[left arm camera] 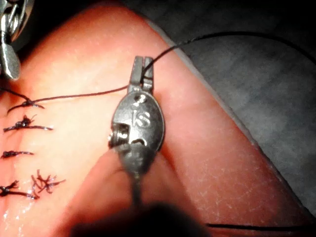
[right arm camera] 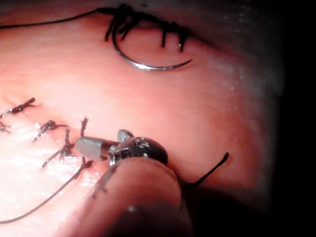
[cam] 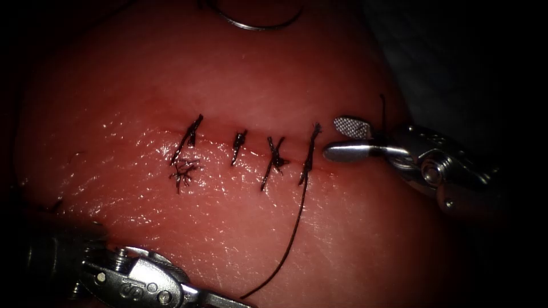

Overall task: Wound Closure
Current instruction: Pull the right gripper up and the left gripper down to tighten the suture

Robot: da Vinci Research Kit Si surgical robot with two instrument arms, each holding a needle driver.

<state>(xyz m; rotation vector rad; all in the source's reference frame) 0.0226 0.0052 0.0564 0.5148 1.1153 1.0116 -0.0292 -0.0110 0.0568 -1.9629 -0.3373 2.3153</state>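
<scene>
The left hand (left arm camera: pixel 142 66) is gripping the thread (cam: pixel 291 239), its jaws closed on the strand a good way out from the cut (cam: pixel 251 140). From there the thread is running up across the tissue (cam: pixel 228 80) to the rightmost stitch (cam: pixel 310 154), the last of four stitches lying across the cut. In the endoscope view this hand (cam: pixel 228 299) is sitting at the bottom edge, below the cut.

The right hand (cam: pixel 342 140) is hovering just right of that last stitch with its jaws spread apart and holding nothing. A short dark thread end (cam: pixel 382 111) is standing up beside its wrist.

The needle (cam: pixel 257 23) is lying free on the tissue well above the cut, held by neither hand and not in the tissue. In the right wrist view its curve (right arm camera: pixel 148 64) is resting next to a tangle of dark thread (right arm camera: pixel 143 22).

Risks, as I judge them: the left hand's grip is the only thing controlling the strand, so a hard pull could cut into the tissue at the last stitch or loosen it. The open right jaws are close to that stitch and could snag it. The loose needle could slide off the tissue or drag its thread into the tangle.
</scene>
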